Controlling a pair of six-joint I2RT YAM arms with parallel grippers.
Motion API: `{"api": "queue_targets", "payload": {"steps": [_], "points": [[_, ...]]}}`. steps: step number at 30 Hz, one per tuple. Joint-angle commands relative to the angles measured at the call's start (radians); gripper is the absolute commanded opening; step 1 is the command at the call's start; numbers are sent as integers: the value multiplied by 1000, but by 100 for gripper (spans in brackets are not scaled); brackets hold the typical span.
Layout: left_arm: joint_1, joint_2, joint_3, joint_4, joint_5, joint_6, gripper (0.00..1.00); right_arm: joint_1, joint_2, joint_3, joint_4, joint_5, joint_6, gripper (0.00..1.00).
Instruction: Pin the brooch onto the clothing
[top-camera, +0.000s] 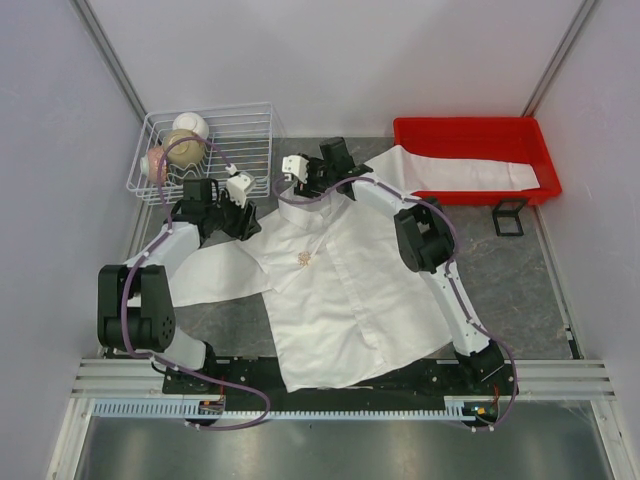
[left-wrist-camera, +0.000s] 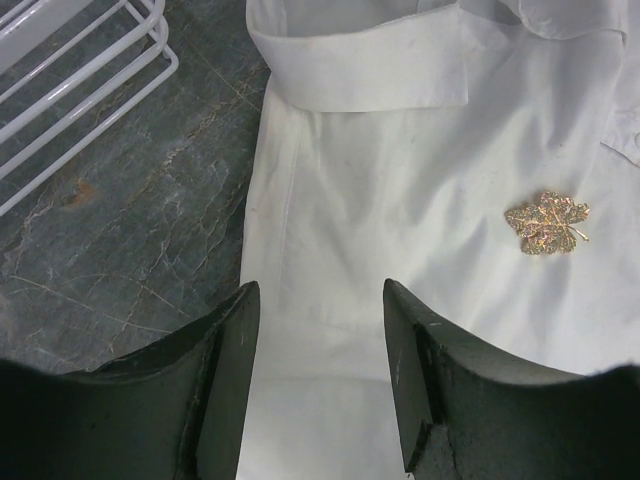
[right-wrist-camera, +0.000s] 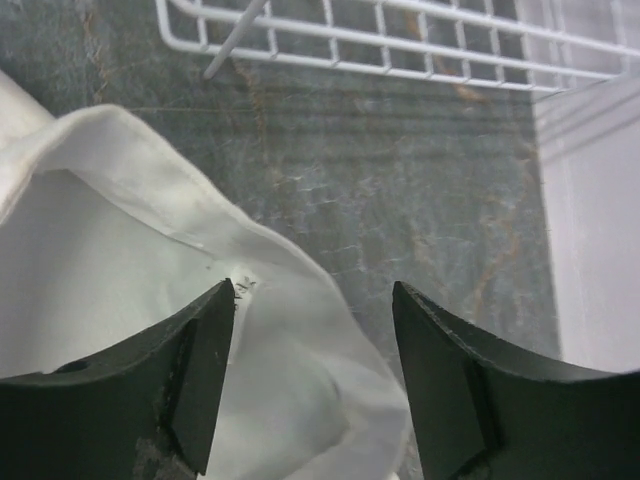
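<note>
The clothing, a white collared shirt (top-camera: 340, 300), lies spread flat on the dark table. The brooch (top-camera: 305, 258), a small gold leaf-shaped ornament, rests on the shirt's chest below the collar. In the left wrist view the brooch (left-wrist-camera: 547, 222) sits to the right of and beyond my fingers. My left gripper (left-wrist-camera: 320, 290) hangs open over the shirt's left shoulder (left-wrist-camera: 400, 200) with nothing between its jaws; from above it (top-camera: 248, 218) is at the shirt's left edge. My right gripper (right-wrist-camera: 313, 290) stands open and empty above a raised fold of shirt fabric (right-wrist-camera: 120, 250), near the collar (top-camera: 303, 183).
A white wire basket (top-camera: 250, 125) holding three balls stands at the back left, close beyond both grippers (right-wrist-camera: 400, 40). A red bin (top-camera: 470, 130) at the back right has white cloth draped into it. A small black stand (top-camera: 510, 215) sits in front of the bin.
</note>
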Motion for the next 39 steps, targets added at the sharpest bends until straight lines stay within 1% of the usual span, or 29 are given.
{"api": "queue_targets", "payload": {"steps": [1, 2, 3, 5, 8, 9, 10, 11, 12, 14, 15, 16, 18, 19, 23, 24, 28, 31, 36, 37, 38, 39], "points": [[12, -47, -7, 11, -4, -29, 59, 10, 46, 43, 11, -25, -99, 68], [16, -50, -8, 10, -4, -28, 59, 10, 49, 46, 10, -25, -113, 65], [20, -50, -10, 10, -4, -25, 59, 10, 52, 44, 7, -26, -124, 60], [24, -53, -11, 8, -4, -25, 59, 10, 56, 41, -5, -22, -150, 53], [26, -50, -10, 8, -2, -23, 59, 10, 64, 40, -5, -2, -182, 25], [26, -50, -7, 11, -2, -21, 59, 8, 65, 44, -4, 6, -173, 8], [26, -47, -5, 11, -2, -24, 58, 10, 64, 46, 16, 16, -164, 1], [26, -44, -4, 11, -2, -25, 58, 10, 64, 46, 28, 47, -153, 0], [26, -43, -2, 11, -4, -23, 58, 8, 62, 43, 43, 65, -129, 0], [59, -43, -1, 13, -8, -24, 58, 10, 64, 41, 109, 116, -92, 0], [61, -38, -2, 14, -13, -28, 58, 7, 65, 46, 140, 178, -63, 0], [64, -38, -2, 19, -18, -31, 58, 3, 69, 50, 187, 206, 4, 0], [76, -32, -2, 28, -25, -51, 58, -1, 73, 55, 287, 292, 69, 0], [84, -27, -1, 34, -25, -60, 59, 0, 73, 55, 309, 317, 127, 0], [93, -15, 5, 43, -57, -67, 58, 0, 70, 29, 421, 401, 201, 0], [96, -12, 7, 43, -74, -67, 58, -1, 72, 24, 464, 414, 204, 0], [110, -6, 12, 48, -125, -75, 58, 2, 90, 35, 511, 489, 198, 0], [116, -6, 13, 49, -162, -71, 58, 0, 86, 11, 539, 521, 174, 0], [127, -6, 9, 34, -156, -64, 57, -9, 29, -106, 553, 483, 129, 1], [129, -7, 7, 31, -156, -60, 57, -12, 14, -118, 547, 480, 123, 10], [127, -6, 5, 30, -156, -58, 57, -13, 6, -132, 536, 480, 123, 32], [130, -6, 2, 25, -154, -57, 57, -15, 0, -134, 516, 481, 128, 41]]}}
